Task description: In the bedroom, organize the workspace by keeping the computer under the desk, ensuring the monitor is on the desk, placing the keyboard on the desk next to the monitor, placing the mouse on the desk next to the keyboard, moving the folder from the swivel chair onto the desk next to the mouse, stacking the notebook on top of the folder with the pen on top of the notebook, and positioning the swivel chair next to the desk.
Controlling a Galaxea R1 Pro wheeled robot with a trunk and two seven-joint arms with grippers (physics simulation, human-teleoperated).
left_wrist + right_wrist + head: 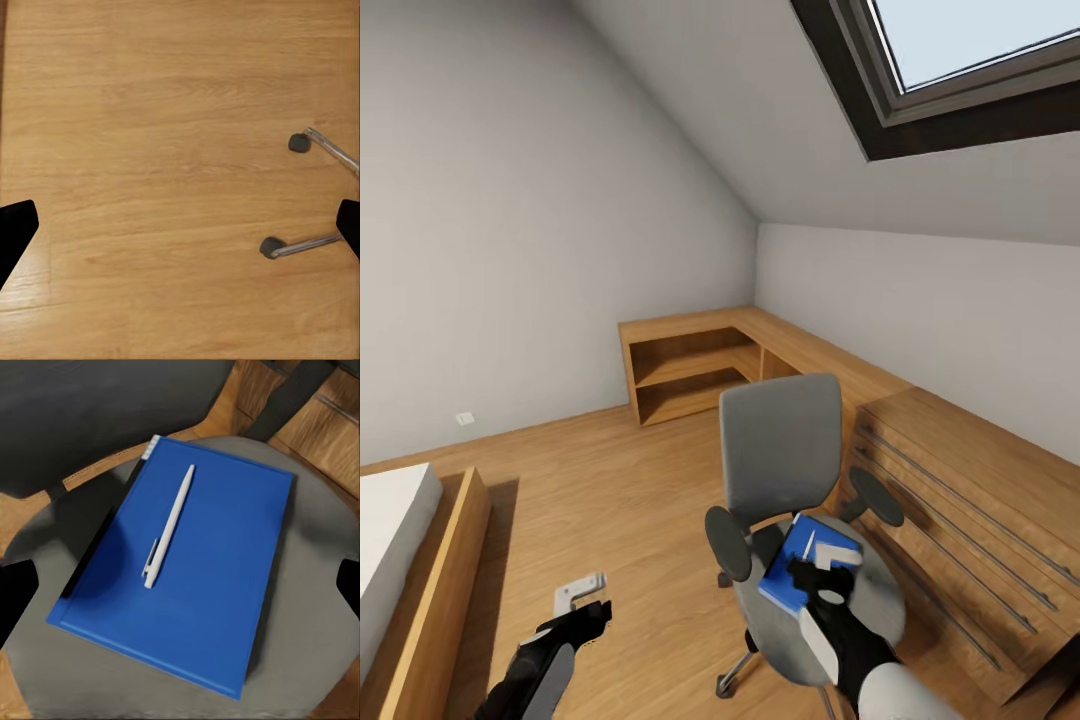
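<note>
The bright blue flat folder [180,570] lies on the grey upholstered swivel chair's [780,450] seat, lower right of frame, the thin white pen [169,526] resting on it. The right pincer [822,582] hovers above, jaws apart. The left pincer [582,597] hangs apart over the wooden floor [172,150]. The folder transfer appears not yet begun.

left arm [535,668]: black casing with a grey panel along its length
left gripper [582,592]: pale grey metal bracket on a black wrist block
left fingertips [16,231]: black, wedge-shaped at the wrist view's edges
right arm [875,680]: white rounded shell near the body, black section with a grey panel further out
right gripper [823,577]: black, blocky
right fingertips [346,585]: black
</note>
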